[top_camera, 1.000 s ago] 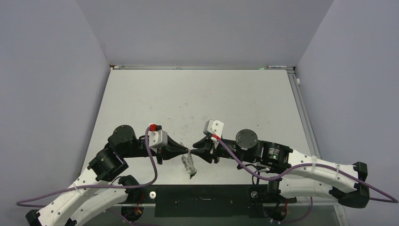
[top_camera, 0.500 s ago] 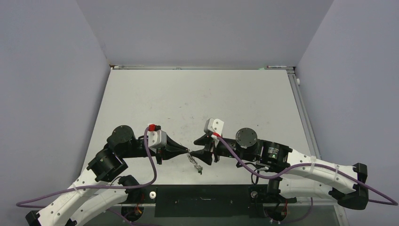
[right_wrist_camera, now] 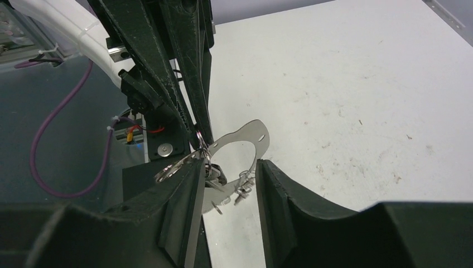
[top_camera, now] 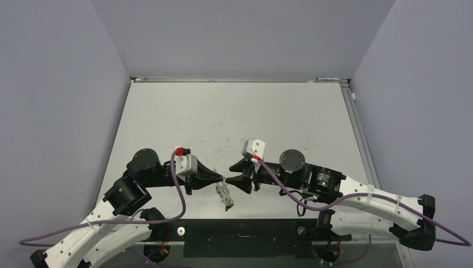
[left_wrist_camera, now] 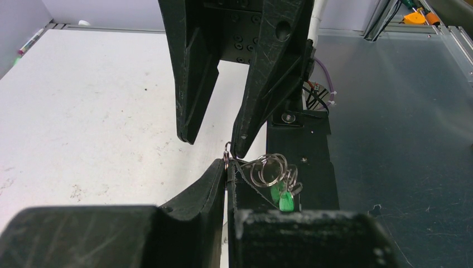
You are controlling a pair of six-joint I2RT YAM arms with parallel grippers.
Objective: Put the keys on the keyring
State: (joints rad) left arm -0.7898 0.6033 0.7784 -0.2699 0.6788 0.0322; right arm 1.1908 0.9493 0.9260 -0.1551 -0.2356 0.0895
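Keyring (top_camera: pixel 224 194): silver rings, short chain, curved pale strap, green piece; dangles lower centre of top view. Keys (right_wrist_camera: pixel 243 188): tiny, silver, hanging under strap.

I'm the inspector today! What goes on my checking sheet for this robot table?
Surface: white table, speckled with small dark marks.
Job's things: keyring hangs from the left hand, green piece at its free end; no loose keys seen.
Clutter: nothing seen.
Hands: left hand shut on the keyring's small ring; right hand open, tips close beside that ring.
Cables: purple cables run back from both hands.
Surroundings: plain grey walls on three sides.
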